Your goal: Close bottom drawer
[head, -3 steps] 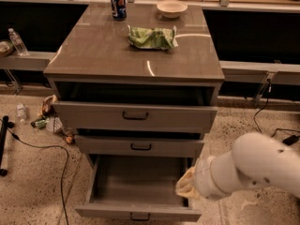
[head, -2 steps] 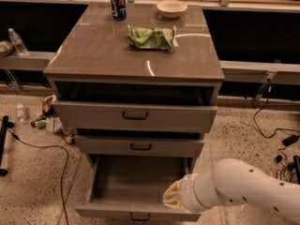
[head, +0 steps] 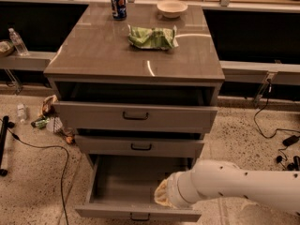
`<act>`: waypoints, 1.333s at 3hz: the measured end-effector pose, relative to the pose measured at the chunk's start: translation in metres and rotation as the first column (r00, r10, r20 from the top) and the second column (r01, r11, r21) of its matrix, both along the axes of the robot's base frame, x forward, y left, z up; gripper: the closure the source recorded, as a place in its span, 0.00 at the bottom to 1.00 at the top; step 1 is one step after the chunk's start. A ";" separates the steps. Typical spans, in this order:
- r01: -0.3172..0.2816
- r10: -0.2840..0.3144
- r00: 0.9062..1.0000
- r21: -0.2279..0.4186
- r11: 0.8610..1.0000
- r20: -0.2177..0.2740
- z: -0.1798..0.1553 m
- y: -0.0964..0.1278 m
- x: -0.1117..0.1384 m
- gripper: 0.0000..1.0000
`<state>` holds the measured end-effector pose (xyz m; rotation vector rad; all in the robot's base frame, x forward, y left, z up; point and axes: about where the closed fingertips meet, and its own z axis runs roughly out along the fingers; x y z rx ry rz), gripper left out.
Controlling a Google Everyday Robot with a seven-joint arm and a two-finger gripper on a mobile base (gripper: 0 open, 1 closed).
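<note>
The bottom drawer (head: 123, 184) is the lowest of three grey-taupe drawers and stands pulled far out, its box empty. Its flat front (head: 108, 213) with a small dark pull handle (head: 139, 217) lies at the lower edge of the camera view. My white arm (head: 243, 186) reaches in from the right. My gripper (head: 160, 196) is at the arm's beige end, over the right part of the open bottom drawer, just behind its front.
The top drawer (head: 136, 116) and middle drawer (head: 140, 146) stand slightly out. On the cabinet top sit a soda can (head: 118, 3), a bowl (head: 172, 7) and a green bag (head: 153, 36). Litter (head: 49, 116) and a cable (head: 56, 153) lie on the left floor, cables (head: 276, 130) on the right.
My arm has swung leftward across the bottom drawer, carrying the gripper end from the drawer's right edge toward its middle. The drawer itself has not visibly moved.
</note>
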<state>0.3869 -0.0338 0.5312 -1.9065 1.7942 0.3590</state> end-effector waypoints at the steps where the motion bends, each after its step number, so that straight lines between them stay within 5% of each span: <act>1: 0.002 -0.002 1.000 -0.005 1.000 0.020 -0.050 -0.013 -0.002 1.00; 2: 0.050 -0.055 0.990 0.044 0.998 0.131 -0.093 -0.031 0.022 1.00; 3: 0.119 -0.123 0.963 0.032 0.992 0.240 -0.138 -0.069 0.048 1.00; 4: 0.159 -0.149 0.955 -0.016 0.987 0.257 -0.175 -0.095 0.058 1.00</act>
